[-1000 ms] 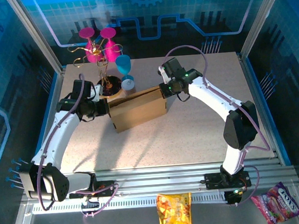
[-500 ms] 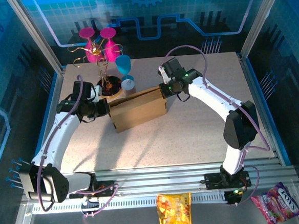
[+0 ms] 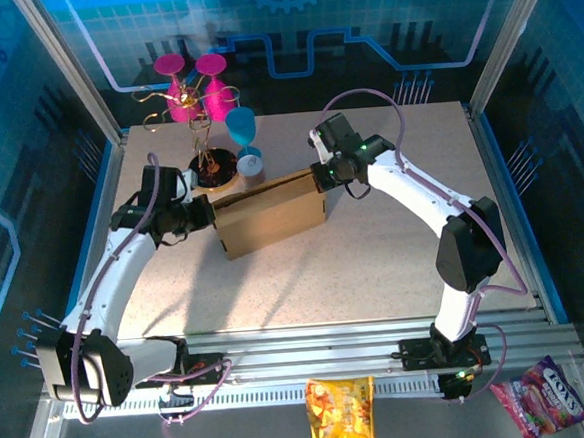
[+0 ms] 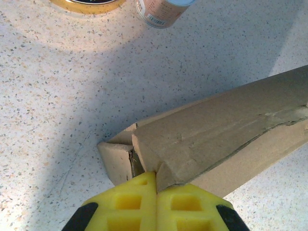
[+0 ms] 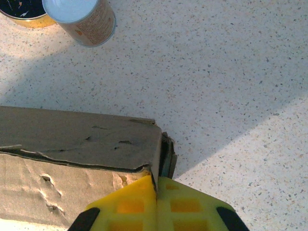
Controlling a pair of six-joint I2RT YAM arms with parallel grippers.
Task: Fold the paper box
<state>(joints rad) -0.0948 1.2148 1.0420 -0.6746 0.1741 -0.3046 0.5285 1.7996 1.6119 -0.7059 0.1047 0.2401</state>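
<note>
The paper box [image 3: 270, 216] is a brown cardboard mailer standing upright as a tall, narrow box in the middle of the table, its long side running left to right. My left gripper [image 3: 209, 213] is shut, its yellow tips against the box's left end, where a creased lid corner [image 4: 159, 159] meets the finger seam [image 4: 156, 175]. At the right end my right gripper [image 3: 319, 175] is also shut. Its tips [image 5: 157, 180] press against the corner of the box [image 5: 82, 139], beside a narrow gap with tucked flap edges.
Behind the box stand a small can [image 3: 251, 165], a black gold-rimmed dish [image 3: 213, 167], a blue goblet [image 3: 243, 130] and two pink goblets [image 3: 192, 86] on a gold wire stand. Two snack bags [image 3: 341, 411] [image 3: 545, 397] lie by the front rail.
My left arm has shifted slightly to the left and lower, tips still at the box's left end. The box and right arm have not visibly moved.
</note>
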